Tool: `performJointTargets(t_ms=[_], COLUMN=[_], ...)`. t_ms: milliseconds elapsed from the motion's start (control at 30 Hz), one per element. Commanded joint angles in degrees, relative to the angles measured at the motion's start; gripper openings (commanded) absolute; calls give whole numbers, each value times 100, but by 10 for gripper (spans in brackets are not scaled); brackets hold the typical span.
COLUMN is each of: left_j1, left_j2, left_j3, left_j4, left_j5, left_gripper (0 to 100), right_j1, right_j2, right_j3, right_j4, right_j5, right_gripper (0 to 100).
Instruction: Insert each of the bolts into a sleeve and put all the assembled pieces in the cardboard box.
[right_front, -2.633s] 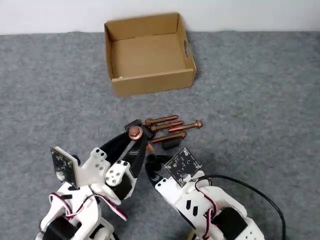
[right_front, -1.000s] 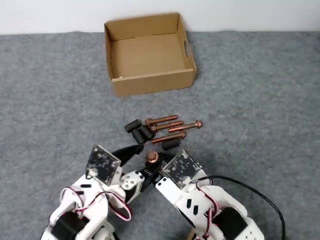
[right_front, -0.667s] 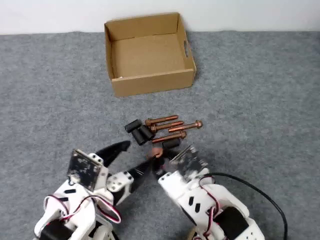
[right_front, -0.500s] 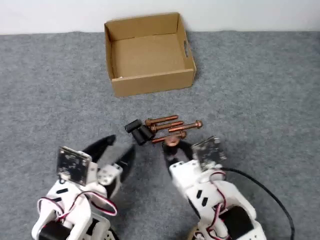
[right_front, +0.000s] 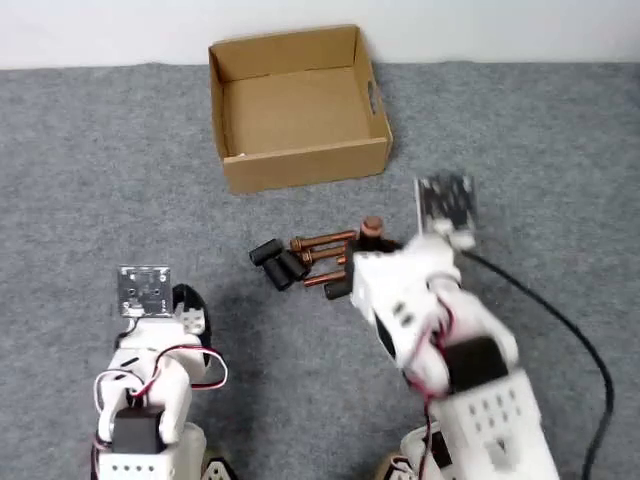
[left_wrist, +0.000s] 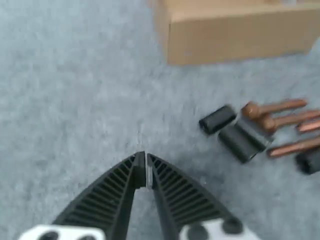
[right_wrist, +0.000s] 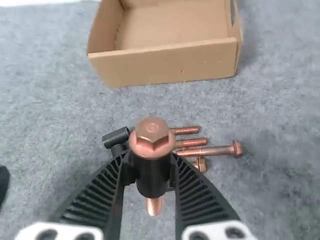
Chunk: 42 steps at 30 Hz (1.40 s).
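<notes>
An open cardboard box (right_front: 232, 110) stands at the back of the table; its front wall (right_wrist: 165, 62) faces the right wrist view. Loose copper bolts (right_front: 322, 241) and black sleeves (right_front: 266, 252) lie on the carpet in front of it. My right gripper (right_wrist: 149, 167) is shut on a black sleeve with a copper bolt (right_wrist: 150, 138) through it, held above the pile (right_front: 372, 226). Drawn back at the near left, my left gripper (left_wrist: 141, 169) is shut on nothing. In its view, sleeves (left_wrist: 217, 118) and bolts (left_wrist: 274, 107) lie ahead.
Grey carpet (right_front: 520, 150) covers the table, with free room on both sides of the box and the pile. A black cable (right_front: 560, 320) trails from the right arm. A white wall edge runs behind the box.
The bolt passed from the left gripper into the sleeve held by the right one. The right arm then carried it forward over the pile towards the box. The left arm drew back and shut.
</notes>
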Motion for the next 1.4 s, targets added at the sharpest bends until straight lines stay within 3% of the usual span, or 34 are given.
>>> performJointTargets(t_ms=[0, 133, 467, 733, 1100, 1267, 1367], left_j1=[-70, -70, -53, -44, -44, -35, -35], left_j2=[-62, -62, -62, -53, -53, -53, -44], left_j3=[101, 110, 110, 110, 110, 110, 110], left_j4=[-281, -246, -246, -97, -97, -97, -97], left_j5=[9, 343, 325, 299, 290, 290, 290], left_gripper=[5, 5, 6, 6, 6, 6, 7], right_j1=[75, 92, 233, 409, 426, 426, 418], right_j2=[1270, 2475, 5569, 7802, 10070, 10369, 10369], right_j3=[-1248, -2242, -5055, -7174, -8730, -8862, -8923], right_j4=[-268, -892, -1921, -2527, -2484, -2114, -1886], right_j5=[-79, -53, -35, 607, 1459, 1749, 1741], right_gripper=[9, 9, 9, 9, 20, 136, 151])
